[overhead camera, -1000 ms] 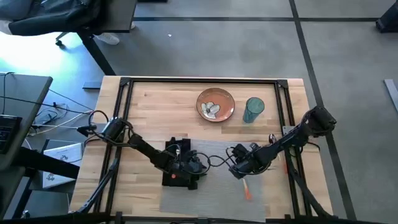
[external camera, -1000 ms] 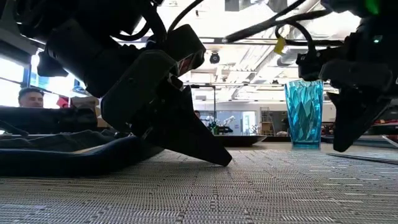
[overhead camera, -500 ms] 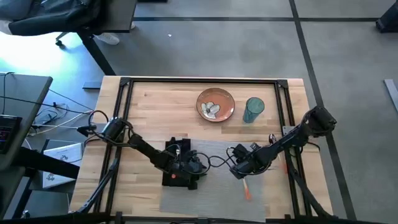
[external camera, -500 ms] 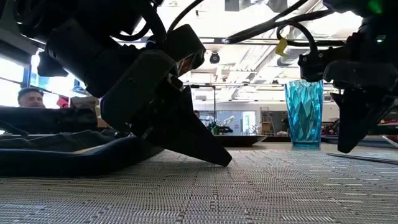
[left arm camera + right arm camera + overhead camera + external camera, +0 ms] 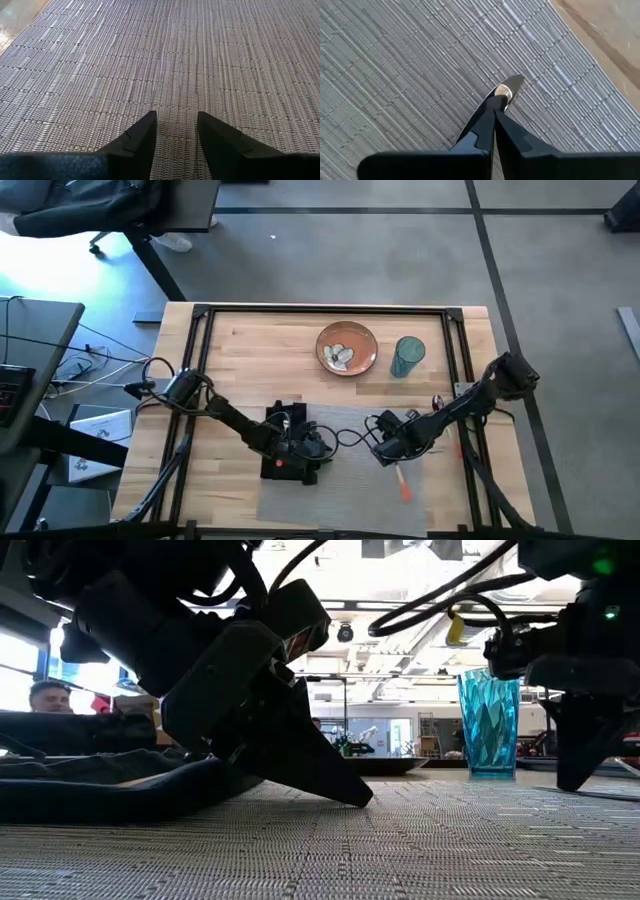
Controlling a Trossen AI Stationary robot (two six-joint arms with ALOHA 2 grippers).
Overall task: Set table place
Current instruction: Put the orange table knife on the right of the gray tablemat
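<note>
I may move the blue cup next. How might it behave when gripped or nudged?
The blue cup stands upright, tall and narrow, so a nudge near its rim would probably tip it. It looks clear and empty, so likely light and easy to shove. Its faceted wall may give fingers some purchase, though it could be slippery.

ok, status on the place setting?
Left gripper open, low on placemat. Right gripper shut on a utensil. Plate not placed.
</note>
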